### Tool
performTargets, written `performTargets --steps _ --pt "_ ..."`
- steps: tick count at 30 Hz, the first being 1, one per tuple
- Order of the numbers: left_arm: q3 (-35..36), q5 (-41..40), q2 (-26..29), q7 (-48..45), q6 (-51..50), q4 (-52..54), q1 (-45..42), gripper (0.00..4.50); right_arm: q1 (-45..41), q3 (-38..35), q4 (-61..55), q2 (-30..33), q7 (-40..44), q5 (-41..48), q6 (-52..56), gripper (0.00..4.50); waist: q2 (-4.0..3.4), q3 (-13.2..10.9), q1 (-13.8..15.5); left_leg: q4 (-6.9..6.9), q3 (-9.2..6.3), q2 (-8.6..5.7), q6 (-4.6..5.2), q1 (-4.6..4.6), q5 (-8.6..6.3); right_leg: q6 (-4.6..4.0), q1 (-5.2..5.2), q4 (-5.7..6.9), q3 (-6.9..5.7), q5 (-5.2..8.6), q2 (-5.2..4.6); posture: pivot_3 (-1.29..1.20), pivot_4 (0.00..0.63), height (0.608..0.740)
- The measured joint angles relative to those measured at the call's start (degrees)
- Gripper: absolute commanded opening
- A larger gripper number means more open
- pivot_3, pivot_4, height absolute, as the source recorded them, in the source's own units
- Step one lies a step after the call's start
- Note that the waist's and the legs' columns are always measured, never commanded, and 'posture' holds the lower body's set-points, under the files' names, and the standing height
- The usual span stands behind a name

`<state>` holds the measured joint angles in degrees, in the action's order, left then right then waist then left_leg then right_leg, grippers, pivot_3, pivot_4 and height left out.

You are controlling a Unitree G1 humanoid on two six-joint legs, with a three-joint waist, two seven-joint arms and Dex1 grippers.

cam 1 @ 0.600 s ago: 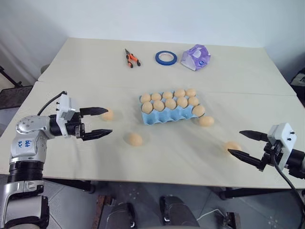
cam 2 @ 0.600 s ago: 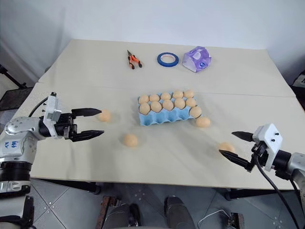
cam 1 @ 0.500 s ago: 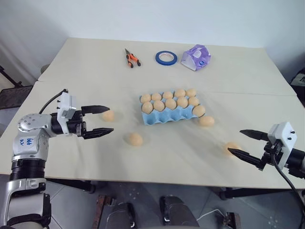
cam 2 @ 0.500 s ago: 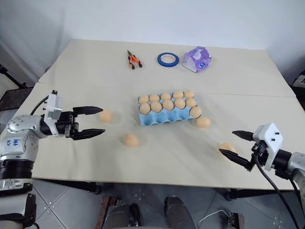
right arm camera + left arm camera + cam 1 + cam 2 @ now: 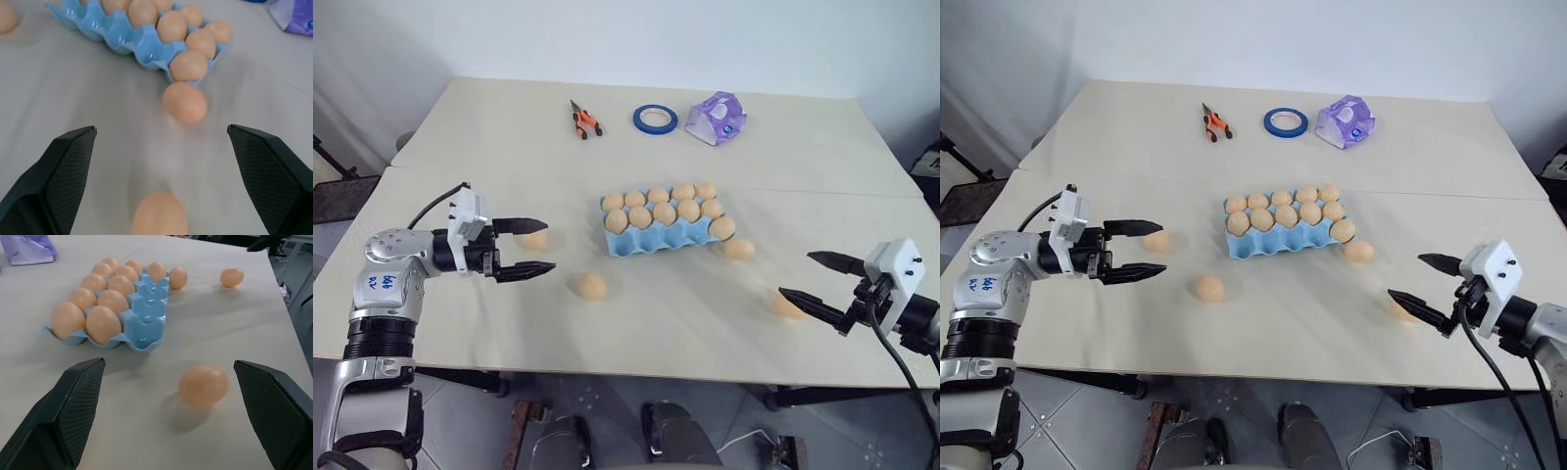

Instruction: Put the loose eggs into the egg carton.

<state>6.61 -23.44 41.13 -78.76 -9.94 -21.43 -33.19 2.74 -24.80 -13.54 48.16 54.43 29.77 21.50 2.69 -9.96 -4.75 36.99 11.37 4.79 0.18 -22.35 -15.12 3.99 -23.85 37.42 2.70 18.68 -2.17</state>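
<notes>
On the table (image 5: 489,137) in the left eye view, the wide-open left gripper (image 5: 540,247) has slid closer to a loose egg (image 5: 591,286), while the right wrist view shows the egg carton (image 5: 142,46), eggs in its cups, beyond the spread-open right gripper (image 5: 161,134).

We find blue handwritten marks on the silver casing of the left arm (image 5: 380,282), but we cannot make them out. The lilac packet (image 5: 716,117) at the far side of the tabletop bears a blue mark, also unreadable.
</notes>
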Motion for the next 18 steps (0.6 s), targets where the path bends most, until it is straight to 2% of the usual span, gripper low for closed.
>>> performTargets --steps 5,14,18 --pt "0.03 -1.23 -0.78 -2.84 1.70 0.10 0.04 4.49 1.86 -0.36 -4.13 -1.85 -2.78 1.32 2.27 4.50 -0.02 -0.02 0.21 -0.05 -0.11 0.01 0.00 -0.03 0.01 -0.02 0.01 -0.04 -0.11 0.02 -0.01 0.00 0.150 0.740" --pt "-0.42 -2.06 -1.93 -7.16 4.78 -3.10 0.00 4.49 15.81 -8.07 -14.39 -7.84 -9.06 3.58 4.85 4.50 -0.06 -0.04 1.40 -0.06 -0.26 -0.01 0.14 -0.03 -0.19 0.02 0.25 -0.37 -0.26 0.02 -0.05 0.00 0.150 0.740" --pt "-1.04 -2.01 -2.44 -7.19 5.84 -4.15 0.00 4.49 15.95 -7.93 -14.13 -11.24 -13.97 1.51 4.49 4.50 -0.07 -0.04 1.38 -0.07 -0.25 -0.09 0.18 -0.05 -0.21 -0.01 0.28 -0.45 -0.27 0.01 -0.15 0.00 0.150 0.740"
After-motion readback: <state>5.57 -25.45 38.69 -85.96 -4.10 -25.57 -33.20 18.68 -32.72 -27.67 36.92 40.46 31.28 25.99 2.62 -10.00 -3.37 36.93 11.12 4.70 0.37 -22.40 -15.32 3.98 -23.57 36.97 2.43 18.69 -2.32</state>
